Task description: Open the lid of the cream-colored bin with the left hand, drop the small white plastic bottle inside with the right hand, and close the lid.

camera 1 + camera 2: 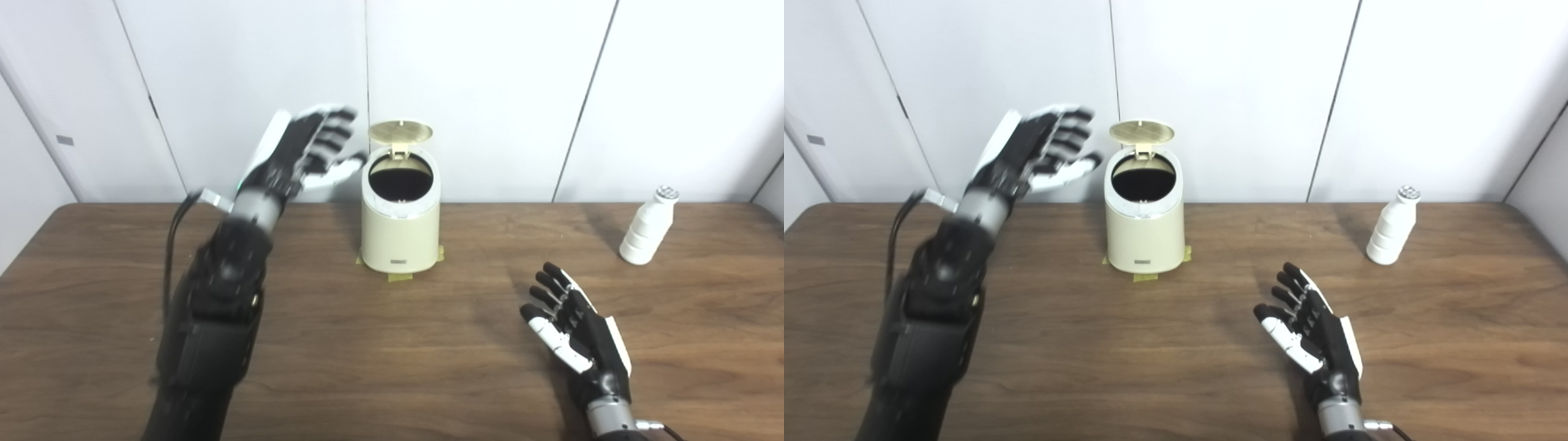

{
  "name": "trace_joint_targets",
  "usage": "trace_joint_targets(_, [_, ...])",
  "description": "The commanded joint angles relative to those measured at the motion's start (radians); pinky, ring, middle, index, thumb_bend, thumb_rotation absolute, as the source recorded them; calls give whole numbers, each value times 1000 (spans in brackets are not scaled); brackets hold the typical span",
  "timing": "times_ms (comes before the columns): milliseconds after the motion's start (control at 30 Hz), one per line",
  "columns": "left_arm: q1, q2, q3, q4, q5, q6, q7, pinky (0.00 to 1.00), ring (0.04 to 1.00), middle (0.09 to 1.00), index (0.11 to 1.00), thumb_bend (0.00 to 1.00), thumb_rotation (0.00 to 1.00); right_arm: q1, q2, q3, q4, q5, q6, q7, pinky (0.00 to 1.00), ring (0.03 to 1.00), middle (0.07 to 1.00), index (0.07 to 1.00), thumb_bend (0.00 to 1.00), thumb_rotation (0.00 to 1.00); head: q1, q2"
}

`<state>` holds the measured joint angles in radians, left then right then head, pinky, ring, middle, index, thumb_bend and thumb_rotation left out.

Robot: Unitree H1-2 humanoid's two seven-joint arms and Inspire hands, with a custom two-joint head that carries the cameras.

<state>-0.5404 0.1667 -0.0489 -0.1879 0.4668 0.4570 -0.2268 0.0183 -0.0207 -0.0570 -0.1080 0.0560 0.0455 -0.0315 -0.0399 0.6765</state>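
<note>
The left hand point(306, 150) is raised off the table, just left of the bin's rim, its fingers spread and holding nothing; it is blurred, and its thumb tip lies close to the rim, though contact cannot be made out. The right hand point(576, 327) sits low over the wooden table point(392, 367) near the front right, palm turned inward, fingers apart and empty.

The cream-colored bin point(400, 236) stands upright near the table's far edge, at the middle, on pieces of yellowish tape point(399, 277) that show at its base. Its round lid point(400, 131) is tipped up on the rear hinge, leaving the dark mouth uncovered. A small grey label point(399, 263) sits low on the bin's front; its writing is too small to read.

The small white plastic bottle point(648, 228) stands upright at the far right of the table, well apart from the bin and beyond the right hand. It has a ribbed body and a silvery cap, with no legible print.
</note>
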Motion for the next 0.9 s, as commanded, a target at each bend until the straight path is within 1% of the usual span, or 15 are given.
trace_joint_targets(0, [2, -5, 20, -75, -12, -15, 49, 624, 711, 743, 797, 478, 154, -31, -2, -6, -34, 9, -32, 5, 724, 837, 867, 857, 525, 327, -1, 1])
trace_joint_targets(100, [79, -28, 50, -124, -46, 3, 64, 643, 725, 748, 796, 471, 172, -28, -5, -7, -41, 21, -40, 14, 732, 844, 872, 860, 541, 344, -3, 1])
trace_joint_targets(133, [110, -40, 66, -136, -75, 1, 70, 662, 738, 758, 804, 468, 193, -27, -6, -7, -44, 23, -41, 15, 735, 846, 873, 859, 543, 349, -4, 1])
trace_joint_targets(233, [171, -65, 101, -149, -149, -12, 85, 659, 739, 782, 831, 453, 248, -25, -8, -9, -56, 24, -37, 15, 734, 841, 871, 857, 556, 353, -5, 2])
trace_joint_targets(367, [269, -91, 142, -131, -255, -105, 107, 674, 741, 799, 834, 455, 267, -22, -16, -17, -77, 0, -22, 0, 707, 824, 859, 855, 671, 355, -10, 4])
trace_joint_targets(433, [313, -93, 144, -132, -281, -118, 110, 698, 759, 811, 845, 449, 322, -25, -29, -25, -84, -39, -17, -17, 694, 823, 850, 848, 655, 298, -13, 5])
trace_joint_targets(467, [331, -95, 143, -136, -291, -111, 112, 724, 776, 834, 869, 450, 388, -27, -38, -33, -84, -51, -18, -24, 749, 824, 843, 841, 670, 271, -11, 7])
trace_joint_targets(500, [346, -98, 143, -137, -302, -107, 115, 738, 784, 844, 882, 455, 421, -31, -51, -45, -77, -55, -27, -28, 762, 826, 845, 838, 681, 253, -10, 7])
trace_joint_targets(567, [367, -101, 139, -133, -314, -108, 124, 754, 794, 852, 898, 459, 456, -36, -80, -72, -54, -46, -51, -28, 769, 839, 866, 846, 704, 234, -14, 10])
trace_joint_targets(600, [374, -102, 137, -131, -319, -110, 127, 765, 796, 852, 899, 456, 453, -40, -95, -88, -36, -44, -67, -29, 804, 844, 873, 850, 707, 219, -19, 9])
trace_joint_targets(667, [383, -102, 134, -127, -330, -112, 132, 779, 800, 856, 895, 451, 438, -47, -113, -110, -14, -54, -88, -39, 791, 830, 870, 853, 740, 219, -56, 9])
trace_joint_targets(700, [387, -99, 132, -125, -331, -114, 133, 779, 800, 857, 894, 451, 435, -51, -115, -122, -24, -58, -79, -49, 786, 826, 869, 854, 747, 221, -71, 9])
trace_joint_targets(767, [393, -93, 133, -119, -339, -119, 134, 775, 797, 855, 892, 457, 427, -52, -113, -130, -71, -88, -40, -75, 706, 775, 846, 829, 763, 185, -120, 7])
trace_joint_targets(833, [396, -87, 144, -112, -363, -127, 130, 775, 800, 858, 892, 454, 409, -45, -109, -137, -116, -96, 0, -85, 697, 762, 834, 820, 760, 165, -197, 5])
trace_joint_targets(867, [396, -82, 149, -109, -373, -129, 128, 776, 802, 859, 892, 448, 393, -43, -106, -137, -126, -97, 10, -87, 707, 766, 830, 820, 760, 158, -214, 4])
